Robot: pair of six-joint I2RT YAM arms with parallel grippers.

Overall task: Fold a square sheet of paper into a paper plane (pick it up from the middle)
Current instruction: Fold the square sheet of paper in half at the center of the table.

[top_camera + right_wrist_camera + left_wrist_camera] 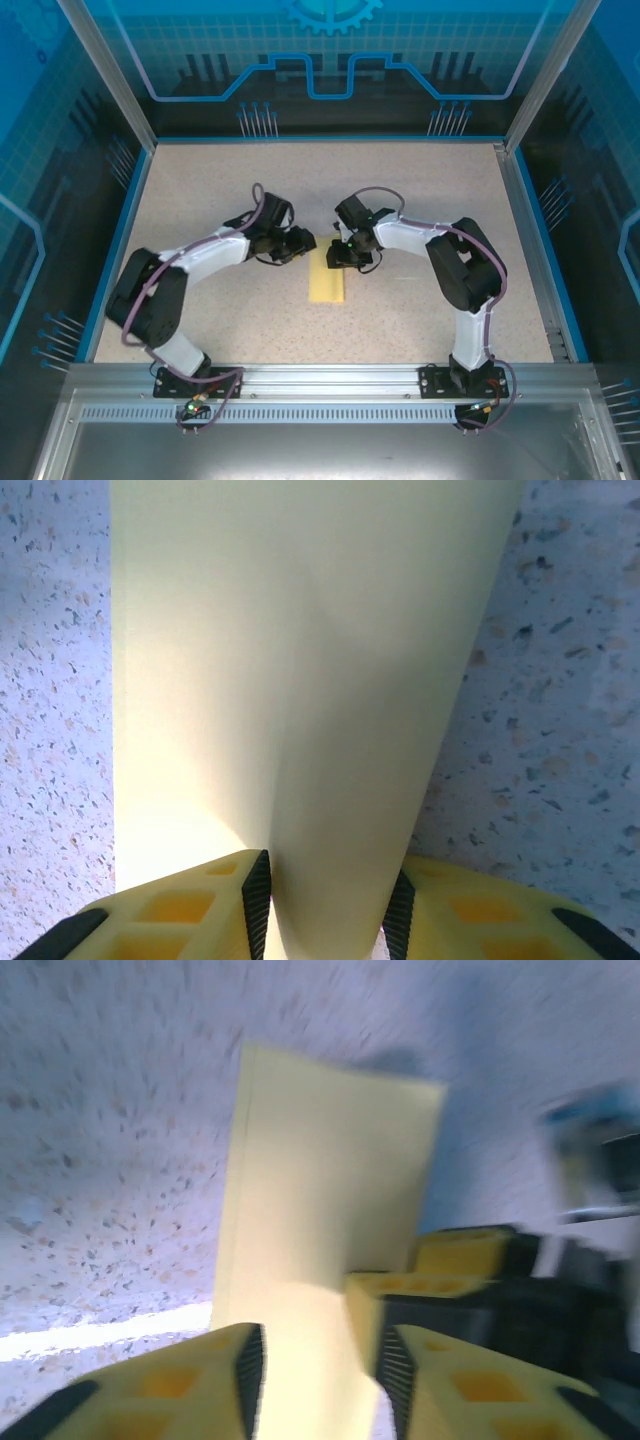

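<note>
The square sheet of paper (327,280) is pale yellow and lies on the speckled table, doubled over into a narrow strip. My left gripper (306,243) stands at its far end from the left. In the left wrist view the left gripper (320,1370) is open, its pads apart over the paper (320,1180). My right gripper (338,256) comes in from the right at the same end. The right wrist view has the right gripper (328,905) part open round a rounded fold of the paper (300,680), which touches both pads. The paper plane is out of view.
The right gripper's yellow fingers (440,1265) sit close beside my left fingers. A blue rim (130,230) borders the table, and a metal rail (320,378) runs along the near edge. Bare tabletop (250,310) lies around the paper.
</note>
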